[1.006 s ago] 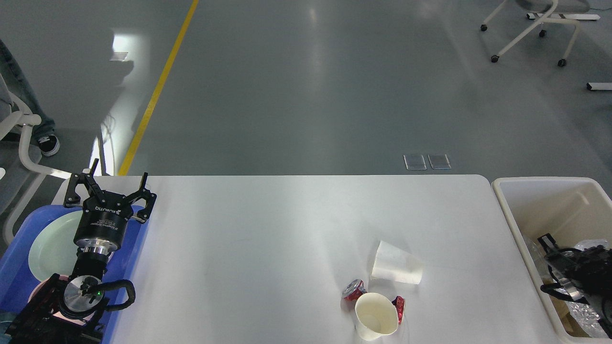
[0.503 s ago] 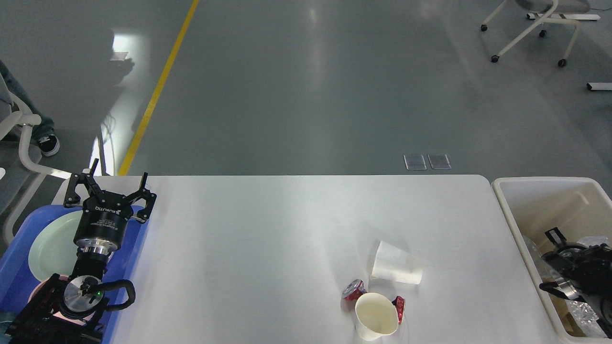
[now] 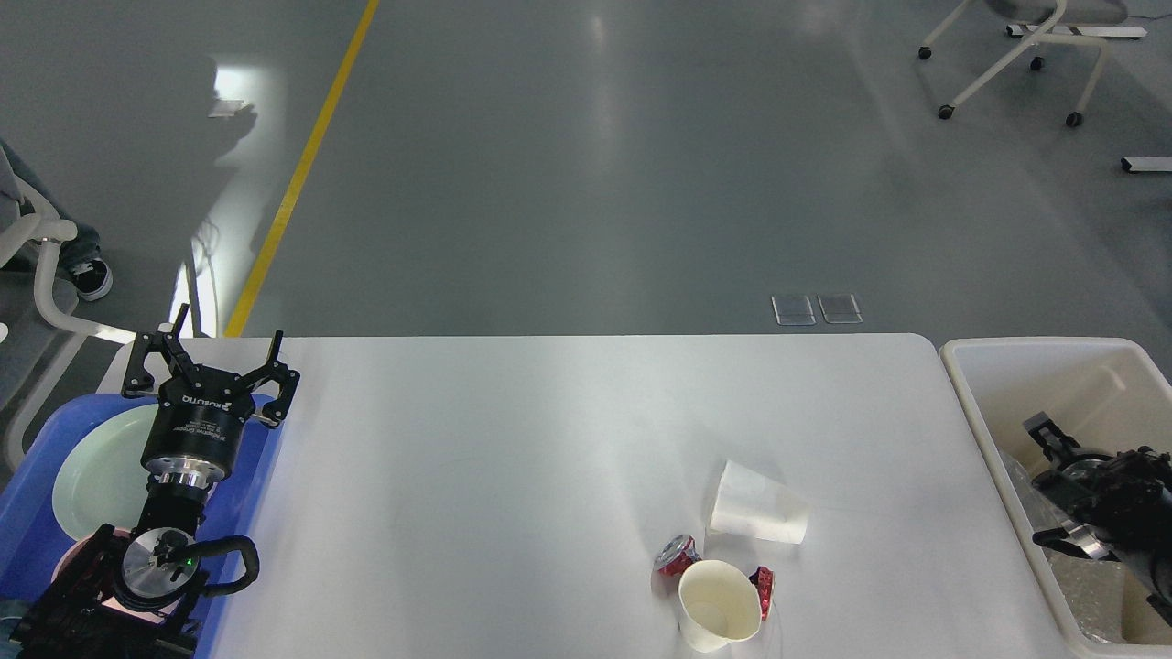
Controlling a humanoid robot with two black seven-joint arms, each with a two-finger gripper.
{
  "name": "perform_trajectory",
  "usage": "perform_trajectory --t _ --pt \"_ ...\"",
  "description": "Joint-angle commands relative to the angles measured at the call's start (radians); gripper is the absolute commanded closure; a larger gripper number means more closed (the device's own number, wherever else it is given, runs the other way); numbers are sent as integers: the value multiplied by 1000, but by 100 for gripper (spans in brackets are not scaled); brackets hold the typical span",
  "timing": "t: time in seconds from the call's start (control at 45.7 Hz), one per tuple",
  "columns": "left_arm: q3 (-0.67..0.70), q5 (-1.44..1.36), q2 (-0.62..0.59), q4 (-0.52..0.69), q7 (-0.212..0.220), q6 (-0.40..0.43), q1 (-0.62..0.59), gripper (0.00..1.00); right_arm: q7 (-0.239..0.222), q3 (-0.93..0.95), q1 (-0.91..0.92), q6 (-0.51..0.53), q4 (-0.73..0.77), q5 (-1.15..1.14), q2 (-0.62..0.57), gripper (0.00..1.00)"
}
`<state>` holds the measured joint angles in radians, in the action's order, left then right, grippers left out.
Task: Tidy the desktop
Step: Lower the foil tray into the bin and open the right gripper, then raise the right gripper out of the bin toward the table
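The desktop (image 3: 513,439) is a wide white-grey top. On its front right part, a white paper cup (image 3: 758,515) lies on its side. A second paper cup (image 3: 719,615) stands mouth up by the front edge, with crushed red can pieces (image 3: 678,555) beside it. My left gripper (image 3: 227,340) is open and empty above the far end of the blue tray (image 3: 252,494). My right gripper (image 3: 1048,483) is over the cream bin (image 3: 971,375). It looks dark and partly cut off, but I can make out its open fingers.
The blue tray at the left holds a pale green plate (image 3: 92,471) and something pink under my arm. The cream bin at the right also holds crumpled clear plastic (image 3: 1099,613). Beyond the table are a grey floor, a yellow line and chair legs.
My right gripper has risen a little. The left arm, cups and can have not moved.
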<state>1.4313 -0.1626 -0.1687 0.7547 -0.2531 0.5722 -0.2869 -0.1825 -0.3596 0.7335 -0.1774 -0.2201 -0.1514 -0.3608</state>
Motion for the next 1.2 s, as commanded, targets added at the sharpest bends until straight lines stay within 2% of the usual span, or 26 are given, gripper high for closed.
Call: perform_trajectory --t 0.0,0.197,0.437,0.569,0.722,0.853,1.181 --pt "0 0 0 0 0 0 0 3 -3 -41 82 61 -42 -106 -41 0" --pt "0 0 0 0 0 0 0 3 -6 -162 280 300 -142 -266 -129 0" --pt "0 0 0 0 0 0 0 3 -6 -352 628 685 -235 -289 -162 0" --pt "0 0 0 0 0 0 0 3 -8 -470 860 872 -389 -284 -152 0" --pt "0 0 0 0 0 0 0 3 -11 -574 1078 1032 -556 -275 -121 0" --pt "0 0 0 0 0 0 0 3 -11 -648 1267 1087 -757 -270 -98 0" --pt "0 0 0 0 -2 0 0 3 -12 -733 1681 1085 -1238 -74 -60 0"
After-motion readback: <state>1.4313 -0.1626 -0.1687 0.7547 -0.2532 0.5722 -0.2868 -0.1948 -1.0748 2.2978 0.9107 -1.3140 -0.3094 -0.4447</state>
